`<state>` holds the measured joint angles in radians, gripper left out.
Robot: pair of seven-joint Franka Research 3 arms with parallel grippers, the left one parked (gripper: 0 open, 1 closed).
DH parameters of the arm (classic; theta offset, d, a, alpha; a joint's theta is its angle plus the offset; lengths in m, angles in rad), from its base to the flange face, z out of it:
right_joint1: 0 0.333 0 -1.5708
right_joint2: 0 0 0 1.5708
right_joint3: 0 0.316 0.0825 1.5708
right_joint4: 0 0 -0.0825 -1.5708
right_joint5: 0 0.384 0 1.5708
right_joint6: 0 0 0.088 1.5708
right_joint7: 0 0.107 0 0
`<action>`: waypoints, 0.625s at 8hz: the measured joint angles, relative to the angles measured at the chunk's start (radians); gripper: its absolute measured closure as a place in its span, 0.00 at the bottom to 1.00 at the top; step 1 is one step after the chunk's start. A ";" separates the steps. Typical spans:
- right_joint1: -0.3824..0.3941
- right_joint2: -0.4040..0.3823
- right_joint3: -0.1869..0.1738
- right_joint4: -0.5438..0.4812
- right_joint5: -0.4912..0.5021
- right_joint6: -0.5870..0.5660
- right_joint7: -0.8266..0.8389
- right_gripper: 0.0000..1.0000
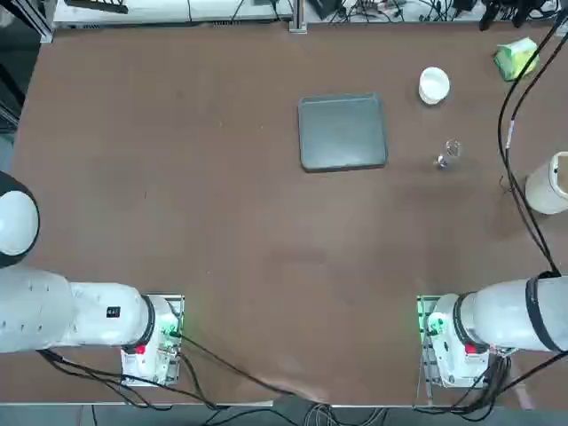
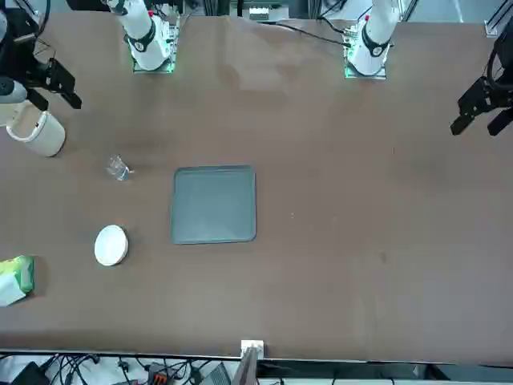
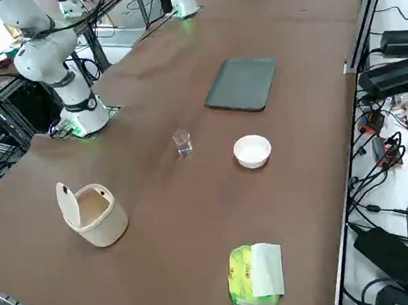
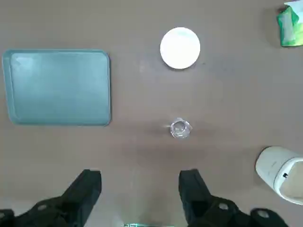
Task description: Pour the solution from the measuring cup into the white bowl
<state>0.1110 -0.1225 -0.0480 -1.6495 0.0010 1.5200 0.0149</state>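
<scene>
Wide-open, empty right gripper faces the tiny, light, slippery measuring cup at one o'clock; grasp its sides.

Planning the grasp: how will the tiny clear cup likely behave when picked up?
The tiny clear cup looks smooth-walled, so it may slip between the fingers. It is small and stands alone on the brown table, so probably light and apt to tip if nudged. The open right gripper hangs short of it.
</scene>
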 joint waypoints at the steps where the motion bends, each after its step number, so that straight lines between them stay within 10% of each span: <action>1: 0.000 0.000 0.000 0.003 0.000 -0.004 0.000 0.00; 5: 0.003 0.011 0.010 0.006 -0.002 -0.021 0.014 0.00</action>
<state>0.1142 -0.1110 -0.0379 -1.6435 -0.0010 1.4985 0.0291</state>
